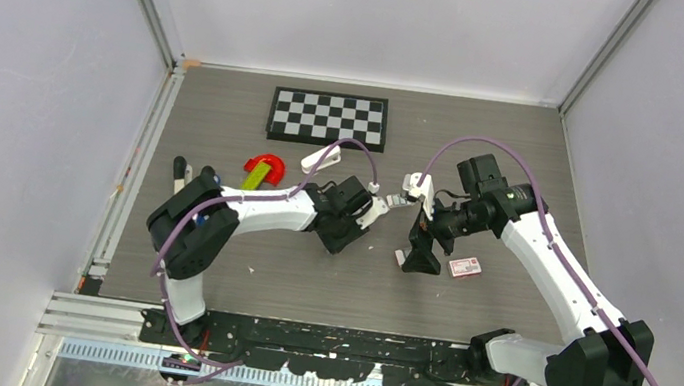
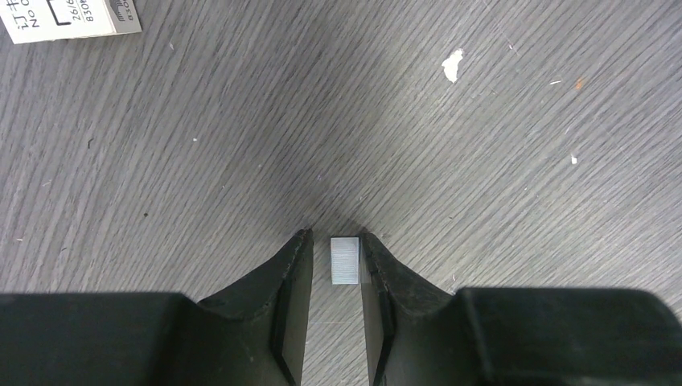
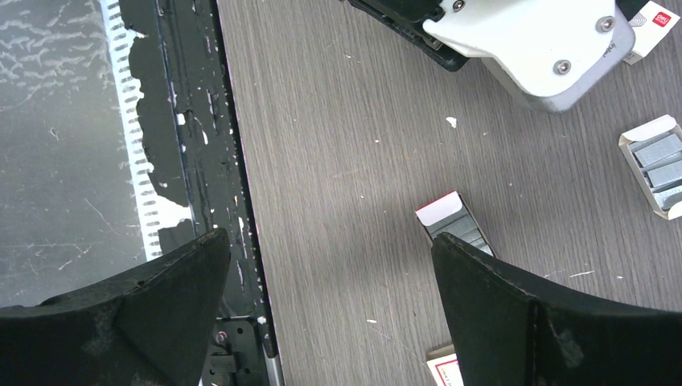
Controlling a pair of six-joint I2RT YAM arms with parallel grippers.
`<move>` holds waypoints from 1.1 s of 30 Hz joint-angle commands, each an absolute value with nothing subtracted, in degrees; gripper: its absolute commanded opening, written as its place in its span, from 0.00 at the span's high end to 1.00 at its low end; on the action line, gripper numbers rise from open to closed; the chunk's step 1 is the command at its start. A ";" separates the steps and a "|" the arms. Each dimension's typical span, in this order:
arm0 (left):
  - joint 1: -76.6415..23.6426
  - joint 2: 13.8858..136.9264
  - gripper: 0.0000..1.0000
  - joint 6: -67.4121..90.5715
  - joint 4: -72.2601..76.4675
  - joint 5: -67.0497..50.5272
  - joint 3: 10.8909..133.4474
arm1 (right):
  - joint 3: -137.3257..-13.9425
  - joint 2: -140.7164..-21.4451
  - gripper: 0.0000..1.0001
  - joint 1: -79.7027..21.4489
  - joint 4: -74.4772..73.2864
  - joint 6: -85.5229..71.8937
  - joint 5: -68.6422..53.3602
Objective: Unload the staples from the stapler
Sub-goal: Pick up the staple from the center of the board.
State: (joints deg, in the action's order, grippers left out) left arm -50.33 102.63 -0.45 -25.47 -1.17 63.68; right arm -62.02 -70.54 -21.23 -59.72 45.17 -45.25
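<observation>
Between the fingers of the left pincer, a short strip of staples lies low over the grey counter. It sits against one finger, with a sliver of counter showing on the other side. The jaws are drawn narrow around the strip but are not clenched on it. The right pincer is spread wide and grasps nothing. It hangs above the middle of the counter, with several opened staple boxes lying just beside it.

The stapler is hard to make out. In the overhead view a patch of bright blue peeks from under the left arm's elbow, well away from both pincers, and that is probably it. The white stapler lies apart, nearer the back.

The risk sits with the strip. Since it rests against one finger only, the closing finger may push it aside or tip it, and it could then pop free or snap. If the tips press into the counter, they could scrape it or wedge the strip flat. The two arms also work near one another at mid-counter, so a careless swing could knock them together or scatter the boxes.
</observation>
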 commanded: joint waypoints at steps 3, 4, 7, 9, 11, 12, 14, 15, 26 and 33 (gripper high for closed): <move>-50.86 103.53 0.71 -0.28 -23.96 -0.44 64.42 | -62.31 -70.58 0.01 -21.00 -60.20 46.14 -46.20; -50.87 103.54 0.73 -0.28 -23.96 -0.44 64.37 | -62.31 -70.58 0.00 -20.99 -60.22 46.14 -46.24; -50.91 103.45 0.78 -0.33 -24.15 -0.44 64.19 | -62.31 -70.58 0.00 -20.94 -60.27 46.22 -46.23; -50.89 103.16 0.83 1.37 -23.89 -0.44 63.89 | -62.31 -70.62 0.00 -20.98 -60.27 46.23 -46.26; -50.89 102.53 0.86 1.87 -23.46 -0.44 63.56 | -62.23 -70.66 0.00 -20.99 -60.21 46.39 -46.15; -50.89 102.06 0.88 2.10 -23.24 -0.44 63.22 | -62.23 -70.76 0.00 -20.98 -60.28 46.40 -46.13; -50.89 100.72 0.89 2.84 -22.40 -0.46 62.57 | -62.23 -71.10 0.01 -20.98 -60.29 46.41 -46.10; -50.89 99.73 0.89 3.64 -21.50 -0.48 62.07 | -62.23 -71.18 0.00 -21.00 -60.34 46.41 -46.16; -50.84 82.58 0.93 19.34 -1.34 -4.73 48.11 | -61.27 -73.12 0.00 -21.01 -58.60 43.88 -50.73; -50.67 73.71 0.94 32.04 17.90 -5.25 37.97 | -60.03 -74.70 0.01 -21.14 -54.04 37.78 -57.30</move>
